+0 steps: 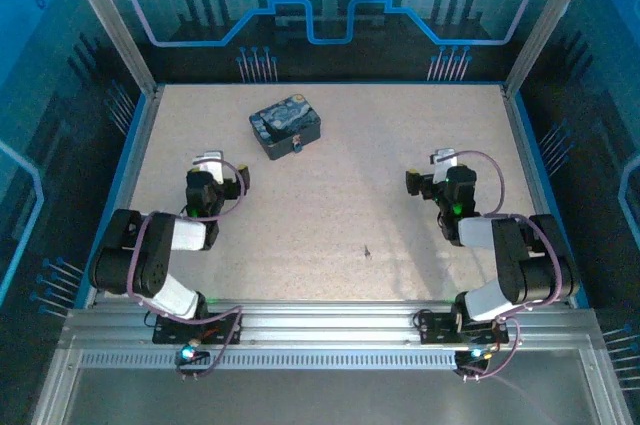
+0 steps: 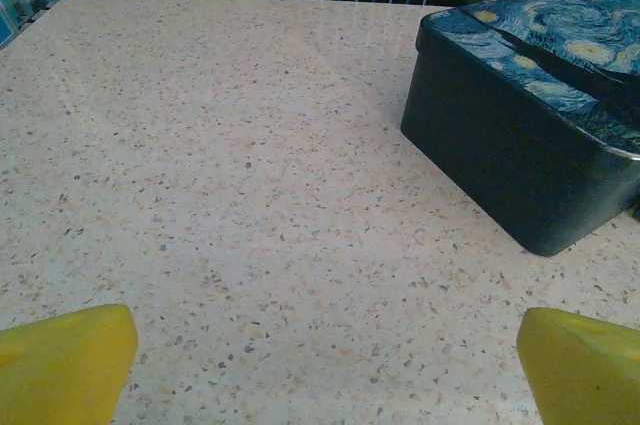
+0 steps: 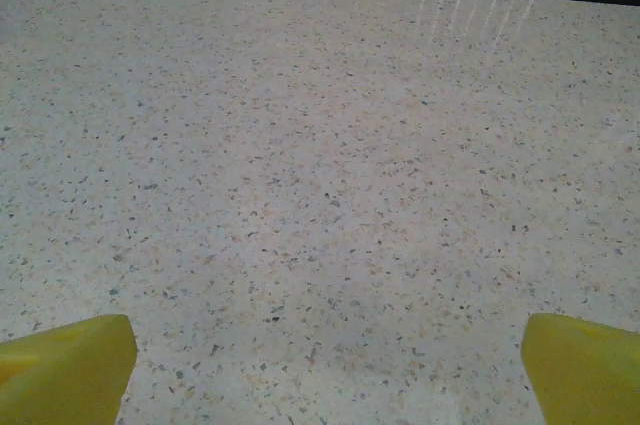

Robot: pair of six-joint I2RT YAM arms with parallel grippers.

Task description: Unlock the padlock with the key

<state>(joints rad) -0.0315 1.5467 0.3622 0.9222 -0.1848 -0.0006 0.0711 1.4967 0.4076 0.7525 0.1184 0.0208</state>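
Observation:
The tiny padlock (image 1: 297,145) hangs at the front side of a dark blue swirl-patterned box (image 1: 285,122), at the back of the table left of centre. The key (image 1: 367,252) is a small dark sliver lying alone on the table, nearer the front and between the two arms. My left gripper (image 1: 209,159) is open, low over the table, near and left of the box (image 2: 530,135). Its yellow fingertips (image 2: 65,365) stand wide apart over bare table. My right gripper (image 1: 445,158) is open too, far right of the box, with its fingertips (image 3: 585,370) apart and nothing between them.
The speckled table (image 1: 330,205) has a blue raised rim (image 1: 135,155) and dark enclosure walls on the left, right and back. The arm bases sit on a metal rail (image 1: 330,330) at the near edge.

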